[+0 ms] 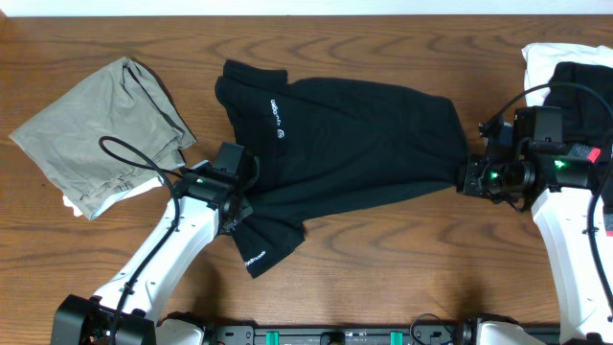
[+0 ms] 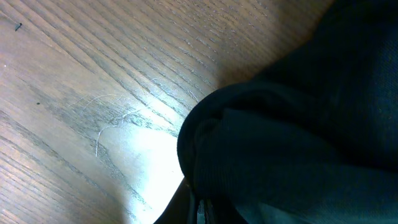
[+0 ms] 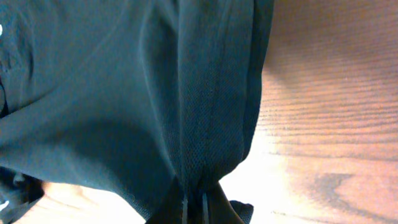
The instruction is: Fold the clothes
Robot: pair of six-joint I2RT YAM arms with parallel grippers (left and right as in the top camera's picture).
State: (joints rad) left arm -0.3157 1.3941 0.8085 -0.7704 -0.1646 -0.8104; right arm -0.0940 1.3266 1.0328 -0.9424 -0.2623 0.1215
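Four garments lying out. Left fingers (image 1: 233, 209) and right fingers (image 3: 214, 208) each pinching black shirt (image 1: 345, 144); its white logo print (image 1: 273, 113) showing, unreadable. Olive-grey garment (image 1: 96, 134) lying outside left fingers; white piece (image 1: 546, 57) and black piece (image 1: 584, 81) sitting behind right fingers.

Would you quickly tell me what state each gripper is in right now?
Left gripper: shut on a bunched part of the black shirt.
Right gripper: shut on the black shirt's edge.

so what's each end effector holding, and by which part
Both hold the black fabric shirt: left end effector pinches a fold beside its near sleeve, right end effector its bunched hem edge.
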